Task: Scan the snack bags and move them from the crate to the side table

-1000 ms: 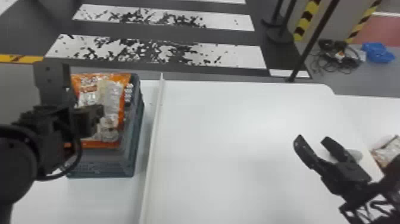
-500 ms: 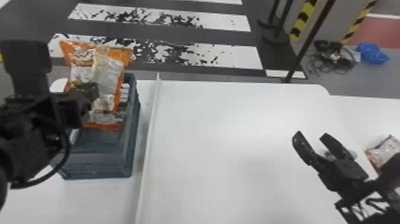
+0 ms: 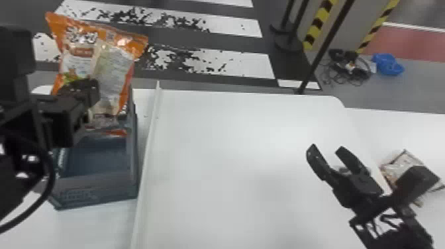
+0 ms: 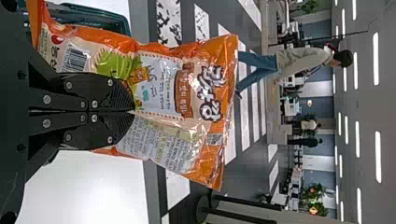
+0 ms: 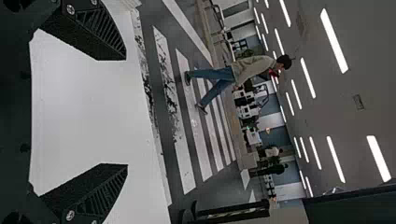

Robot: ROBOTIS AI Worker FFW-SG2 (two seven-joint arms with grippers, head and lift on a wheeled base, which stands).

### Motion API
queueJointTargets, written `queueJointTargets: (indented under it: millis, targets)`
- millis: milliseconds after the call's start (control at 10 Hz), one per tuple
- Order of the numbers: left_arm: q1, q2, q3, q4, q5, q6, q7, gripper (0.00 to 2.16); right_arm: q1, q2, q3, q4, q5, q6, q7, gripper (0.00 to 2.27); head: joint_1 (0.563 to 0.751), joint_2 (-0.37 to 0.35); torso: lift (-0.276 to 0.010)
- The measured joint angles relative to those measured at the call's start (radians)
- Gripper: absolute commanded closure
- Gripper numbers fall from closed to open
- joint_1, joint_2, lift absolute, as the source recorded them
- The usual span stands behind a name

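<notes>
The left gripper (image 4: 133, 112) pinches the orange snack bag (image 4: 161, 86) upright above the crate (image 3: 96, 187). It should lift straight until the bag's bottom clears the rim, then pass well over the raised strip (image 3: 149, 145). Beyond, the right gripper (image 3: 327, 149) hangs spread and empty near another snack bag (image 3: 401, 163).

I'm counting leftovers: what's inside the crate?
Near part of the crate: bare floor. The far part is mostly covered by the orange bag and left gripper; whether more bags lie there can't be seen.
</notes>
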Motion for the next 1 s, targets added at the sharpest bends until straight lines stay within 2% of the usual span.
queueJointTargets:
  millis: [300, 500, 700, 1000]
  targets:
    - [0.010, 0.015, -0.003, 0.045, -0.030, 0.001, -0.005, 1.89, 0.005, -0.002, 0.000, 0.005, -0.006, 0.000, 0.002, 0.11, 0.695, -0.171, -0.087]
    - [0.019, 0.029, -0.005, 0.076, -0.071, -0.007, -0.008, 1.89, 0.010, -0.003, 0.002, -0.003, -0.006, 0.000, 0.003, 0.11, 0.695, -0.154, -0.087]
    - [0.020, 0.040, -0.008, 0.085, -0.098, -0.041, 0.023, 1.89, 0.020, -0.004, 0.000, -0.015, -0.006, 0.000, 0.003, 0.11, 0.695, -0.128, -0.087]
    - [0.030, 0.031, -0.045, -0.001, -0.100, -0.062, 0.034, 1.89, 0.032, -0.002, -0.010, -0.031, -0.007, -0.002, 0.001, 0.11, 0.695, -0.151, -0.087]
